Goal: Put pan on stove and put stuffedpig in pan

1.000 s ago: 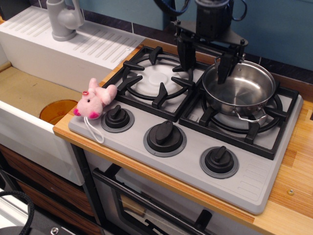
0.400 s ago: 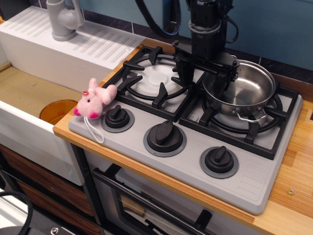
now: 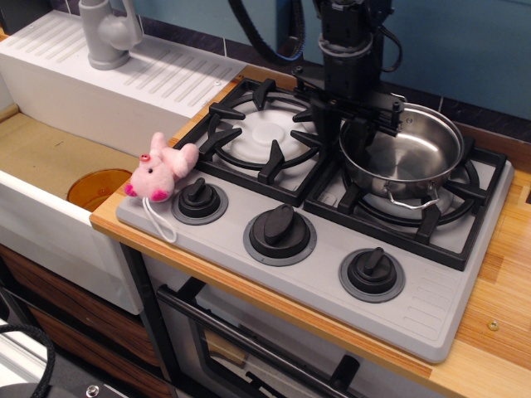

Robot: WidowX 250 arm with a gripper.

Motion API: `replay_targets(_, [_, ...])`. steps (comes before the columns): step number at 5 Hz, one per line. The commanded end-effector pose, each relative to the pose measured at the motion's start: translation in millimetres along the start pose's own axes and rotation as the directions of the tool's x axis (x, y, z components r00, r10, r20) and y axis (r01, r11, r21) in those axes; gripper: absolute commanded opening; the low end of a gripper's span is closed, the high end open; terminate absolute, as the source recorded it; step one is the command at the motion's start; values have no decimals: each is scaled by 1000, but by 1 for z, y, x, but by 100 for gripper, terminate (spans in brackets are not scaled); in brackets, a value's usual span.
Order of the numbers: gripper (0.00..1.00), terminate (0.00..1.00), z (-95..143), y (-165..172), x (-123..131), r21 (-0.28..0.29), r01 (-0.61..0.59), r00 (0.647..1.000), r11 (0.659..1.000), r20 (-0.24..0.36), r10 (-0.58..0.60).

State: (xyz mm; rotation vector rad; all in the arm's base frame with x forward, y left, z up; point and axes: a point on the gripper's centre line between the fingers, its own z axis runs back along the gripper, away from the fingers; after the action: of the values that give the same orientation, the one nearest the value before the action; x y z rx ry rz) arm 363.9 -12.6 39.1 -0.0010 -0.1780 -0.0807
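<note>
The grey toy stove [image 3: 332,274] sits on a wooden countertop [image 3: 498,332] against a blue wall [image 3: 473,41]. It carries two black burner grates and three black knobs [image 3: 280,230] along its front edge. To the left is a white sink unit [image 3: 50,240] with a ribbed draining board [image 3: 158,75], a grey tap [image 3: 106,33] and an orange drain disc [image 3: 95,186] in the basin. An oven door with a dark handle [image 3: 249,348] lies below the stove.

The stainless-steel pan [image 3: 406,153] stands over the right burner grate [image 3: 431,215], one wire loop handle facing the front. The stuffedpig [image 3: 160,170] lies on the stove's front-left corner, just beside the left knob, its white string loop trailing over the counter edge.

Compared with the earlier frames, the pan sits slightly further left and appears a little tilted (its near rim now overlaps more of the grate's centre bar). The gripper's fingers have drawn together; a second ago they were spread wide. The stuffedpig is unchanged.

The arm descends vertically from the top of the view, with black cables behind it. The gripper [image 3: 358,116] points straight down at the pan's left rear rim, and its fingers are clamped across that rim, one inside the pan and one outside.
</note>
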Motion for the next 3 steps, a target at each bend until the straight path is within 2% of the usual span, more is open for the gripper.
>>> replay_targets(1, [0, 0, 14, 1, 5, -1, 6, 1000, 1000, 6, -6])
replay_targets(3, [0, 0, 25, 4, 5, 5, 8, 1000, 1000, -14, -8])
